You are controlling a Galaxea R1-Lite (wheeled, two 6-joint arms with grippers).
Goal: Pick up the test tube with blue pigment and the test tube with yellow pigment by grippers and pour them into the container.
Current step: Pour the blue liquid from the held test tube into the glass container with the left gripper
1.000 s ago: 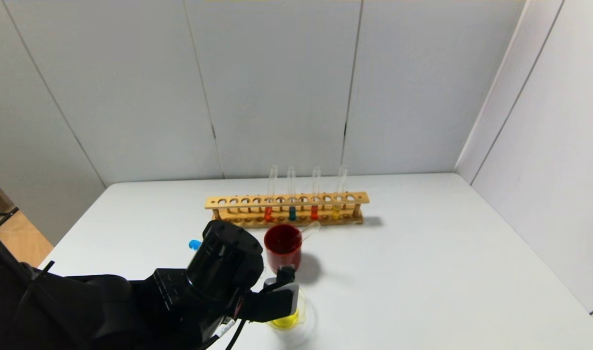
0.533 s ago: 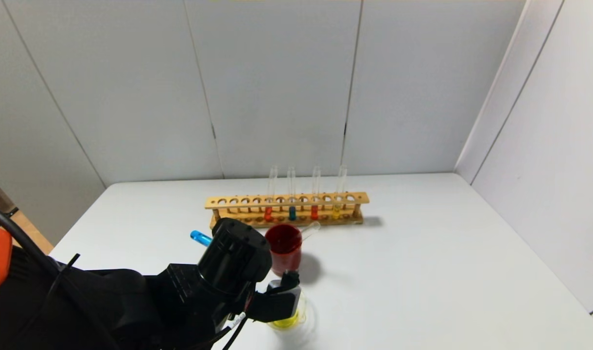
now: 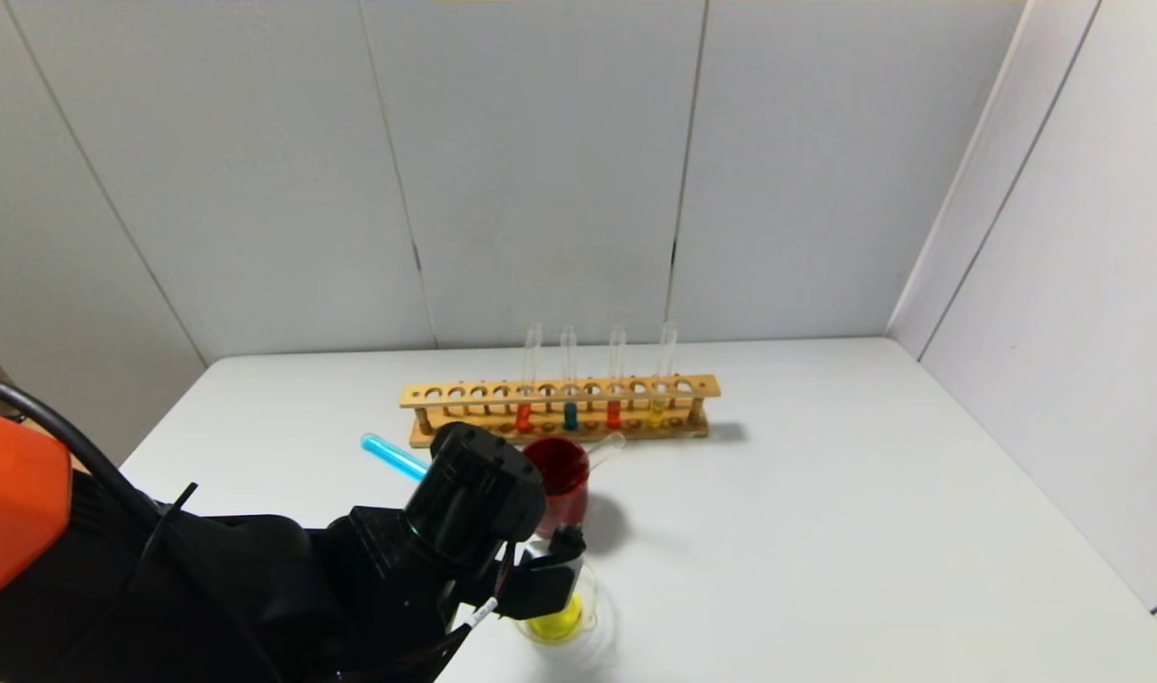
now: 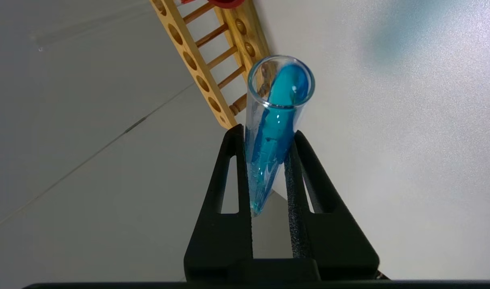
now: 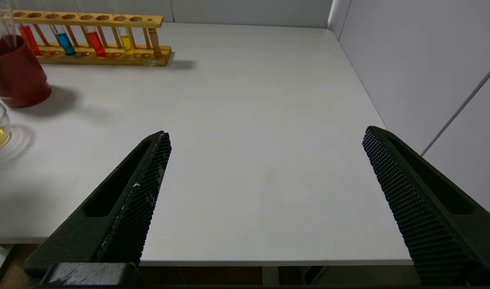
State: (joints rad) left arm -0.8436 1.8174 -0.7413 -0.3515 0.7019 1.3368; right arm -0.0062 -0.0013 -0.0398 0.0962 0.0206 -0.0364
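My left gripper (image 4: pixel 265 134) is shut on the test tube with blue pigment (image 4: pixel 277 116); the teal-blue liquid spreads along the tilted tube. In the head view its blue end (image 3: pixel 391 457) sticks out left of my left wrist (image 3: pixel 476 493), which hangs beside the red cup and just behind the container (image 3: pixel 567 618). This low glass dish holds yellow liquid. A tube with yellow liquid shows in the rack. My right gripper (image 5: pixel 265 138) is open and empty over the table's front right edge, out of the head view.
A wooden rack (image 3: pixel 560 391) at the back holds two orange-red tubes, a second blue tube (image 3: pixel 570 415) and a paler yellow tube (image 3: pixel 656 410). A dark red cup (image 3: pixel 567 482) with an empty clear tube (image 3: pixel 605 448) stands between rack and dish.
My left gripper has moved right and a little farther back toward the red cup. It has turned, and more of the blue tube now sticks out on its left.
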